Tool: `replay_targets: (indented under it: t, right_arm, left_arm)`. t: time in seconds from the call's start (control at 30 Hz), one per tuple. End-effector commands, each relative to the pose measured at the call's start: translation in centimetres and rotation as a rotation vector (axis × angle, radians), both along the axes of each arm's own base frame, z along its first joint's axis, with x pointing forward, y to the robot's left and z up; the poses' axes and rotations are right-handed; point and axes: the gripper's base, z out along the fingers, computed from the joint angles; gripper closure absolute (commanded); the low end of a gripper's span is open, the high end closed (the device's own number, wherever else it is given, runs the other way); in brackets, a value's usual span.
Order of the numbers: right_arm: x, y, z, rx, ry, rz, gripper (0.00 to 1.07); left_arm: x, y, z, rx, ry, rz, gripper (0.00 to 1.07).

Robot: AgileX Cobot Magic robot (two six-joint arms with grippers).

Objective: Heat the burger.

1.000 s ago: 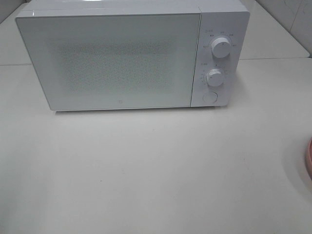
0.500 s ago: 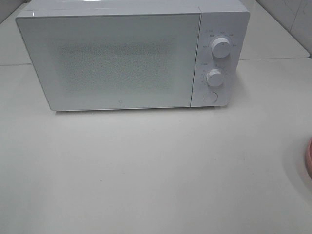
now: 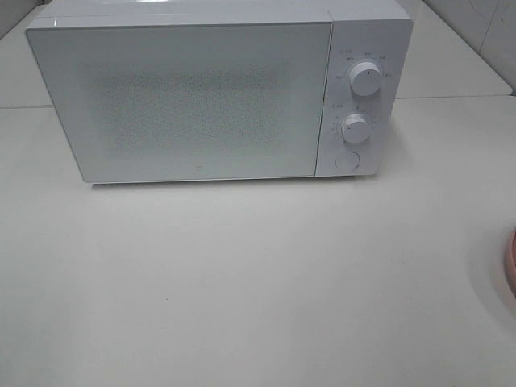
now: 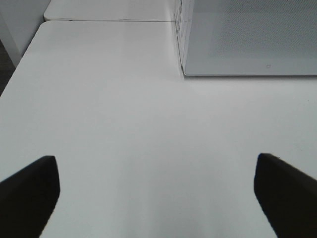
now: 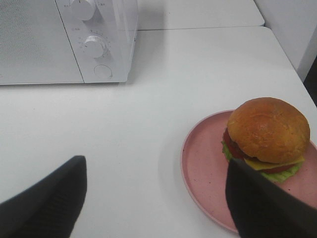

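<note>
The burger (image 5: pixel 267 136), with a golden-brown bun, lettuce, cheese and tomato, sits on a round pink plate (image 5: pixel 203 171) in the right wrist view. Only the plate's rim (image 3: pixel 511 262) shows at the right edge of the exterior view; the burger is out of view there. The white microwave (image 3: pixel 218 89) stands at the back with its door shut. My right gripper (image 5: pixel 156 206) is open, over the table just left of the plate. My left gripper (image 4: pixel 156 193) is open and empty over bare table in front of the microwave's left corner (image 4: pixel 247 37). Neither gripper shows in the exterior view.
The microwave has two knobs (image 3: pixel 365 78) (image 3: pixel 355 127) and a round button (image 3: pixel 347 161) on its right panel. The white table (image 3: pixel 242 282) ends at a seam behind the microwave, and its left edge shows in the left wrist view (image 4: pixel 15 74).
</note>
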Motion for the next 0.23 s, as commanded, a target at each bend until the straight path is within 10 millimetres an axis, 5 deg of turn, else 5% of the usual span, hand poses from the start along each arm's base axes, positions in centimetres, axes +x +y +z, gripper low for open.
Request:
replay_targets:
  t: [0.03,0.23]
  right_arm:
    - [-0.41,-0.03,0.02,0.005,-0.034,-0.007,0.33]
    - [-0.41,-0.03,0.02,0.005,-0.034,-0.007,0.33]
  left_arm:
    - [-0.24,-0.02,-0.04,-0.001,-0.033,0.001,0.06]
    - [-0.15,-0.02,-0.03,-0.001,-0.027,0.001,0.06]
